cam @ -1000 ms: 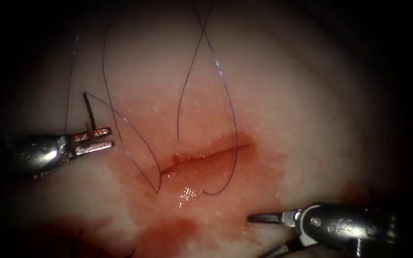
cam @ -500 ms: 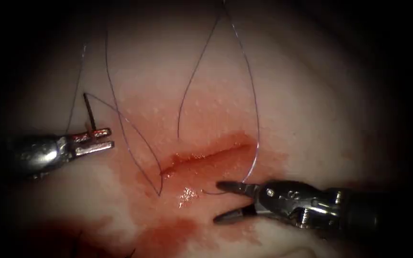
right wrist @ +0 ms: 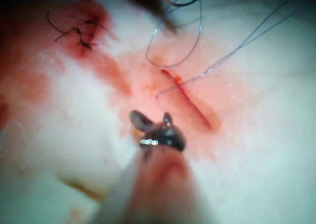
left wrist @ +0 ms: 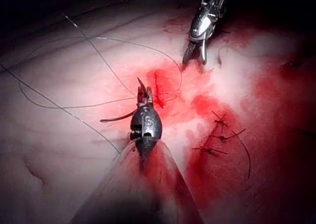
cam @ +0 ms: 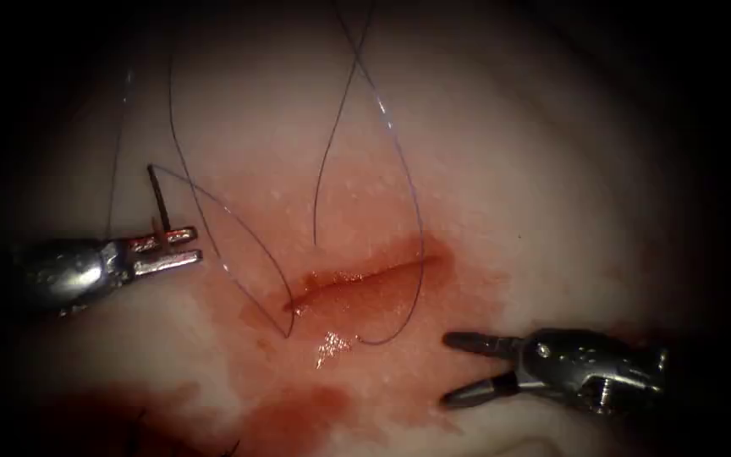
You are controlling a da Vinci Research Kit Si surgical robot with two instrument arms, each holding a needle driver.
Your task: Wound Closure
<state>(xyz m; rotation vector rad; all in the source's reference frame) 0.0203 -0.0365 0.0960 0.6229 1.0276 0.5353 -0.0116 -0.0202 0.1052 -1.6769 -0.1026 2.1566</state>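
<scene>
Your left claw (cam: 167,245) gripped the needle (cam: 159,200) near one end, clear of the tissue (cam: 552,169). Your right claw (cam: 467,368) gaped empty at the cut's (cam: 357,279) four o'clock. The thread (cam: 408,186) looked fine, limp and slippery.

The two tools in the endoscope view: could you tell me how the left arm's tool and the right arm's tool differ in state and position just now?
The left arm's tool is shut on the needle, held near one end and standing clear of the tissue; the right arm's tool is open and holds nothing. The left arm's tool sits left of the cut; the right arm's tool sits below its right end, beside the thread loop. Both point inward toward the cut.
</scene>
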